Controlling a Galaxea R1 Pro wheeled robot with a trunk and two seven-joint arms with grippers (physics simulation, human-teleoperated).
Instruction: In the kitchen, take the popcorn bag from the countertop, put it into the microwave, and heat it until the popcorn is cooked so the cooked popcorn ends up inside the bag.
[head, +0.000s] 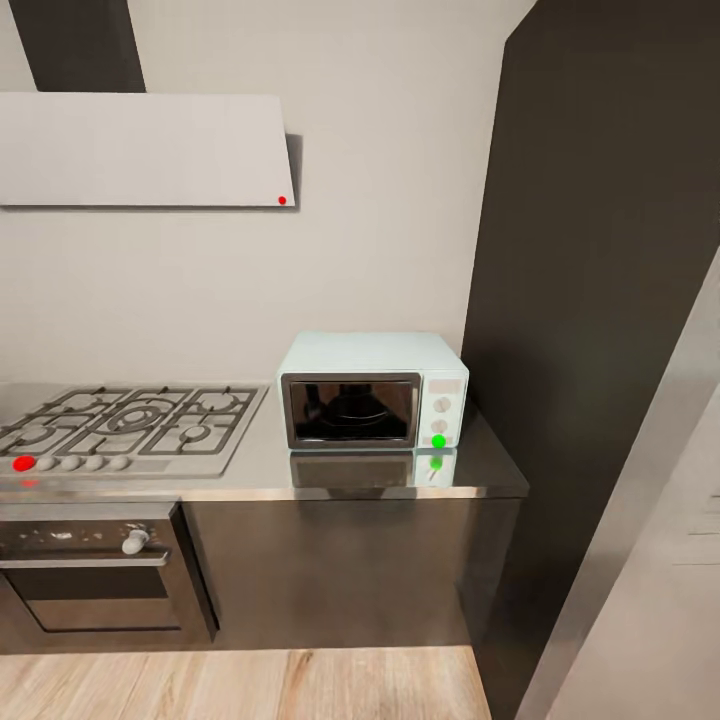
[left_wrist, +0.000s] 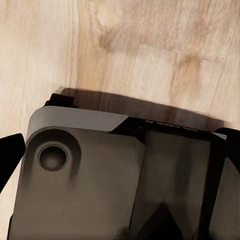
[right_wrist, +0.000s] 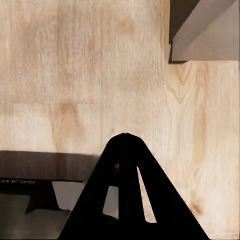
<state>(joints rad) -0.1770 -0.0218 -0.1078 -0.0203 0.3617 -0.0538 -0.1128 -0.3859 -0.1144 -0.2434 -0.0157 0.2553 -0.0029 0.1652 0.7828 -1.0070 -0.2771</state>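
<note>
One boxy mint-blue microwave (head: 372, 390), door closed, sits on the glossy grey countertop (head: 480, 470), right of the steel gas hob (head: 130, 425); right gripper (right_wrist: 125, 137) fingers together, left gripper's state unclear.

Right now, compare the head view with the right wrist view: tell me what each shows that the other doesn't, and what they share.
Head view alone: the microwave with its door closed, sitting on the countertop; a gas hob to its left, an oven beneath that, and a white hood on the wall.

Right wrist view alone: the right tool, its dark fingers meeting at the tip, hanging above part of the robot's base.

Both: the pale wooden floor.
</note>
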